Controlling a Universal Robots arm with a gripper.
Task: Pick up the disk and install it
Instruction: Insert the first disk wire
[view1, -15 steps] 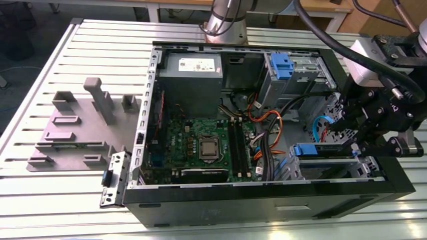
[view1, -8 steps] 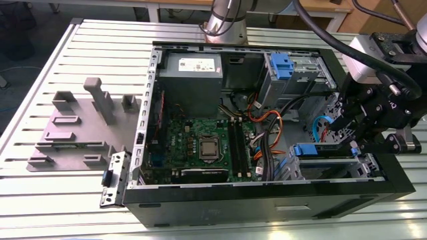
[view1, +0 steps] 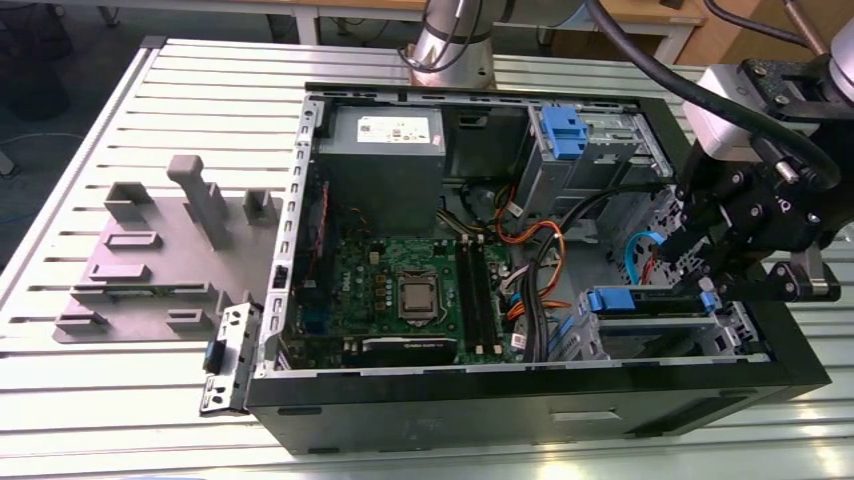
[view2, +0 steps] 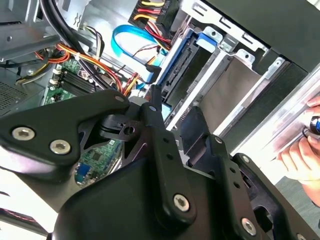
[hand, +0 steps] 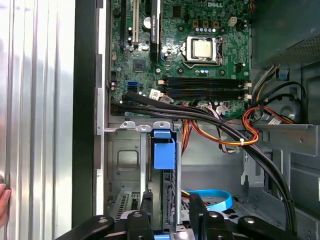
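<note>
Exterior view: the gripper (view1: 707, 288) hangs over the case's (view1: 534, 400) lower bay (view1: 727, 322), jaws open above the disk (view1: 625, 300), which stands on edge inside; seating is in hand, I judge. Second wrist view: bay rails (view2: 200, 87) hug the disk (view2: 180, 70), so pushing must run straight. First wrist view: cables (hand: 200, 117) cross just beyond its tab (hand: 164, 150).

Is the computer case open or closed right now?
Open. The computer case lies with its side uncovered, leaving the motherboard and cables exposed.
</note>
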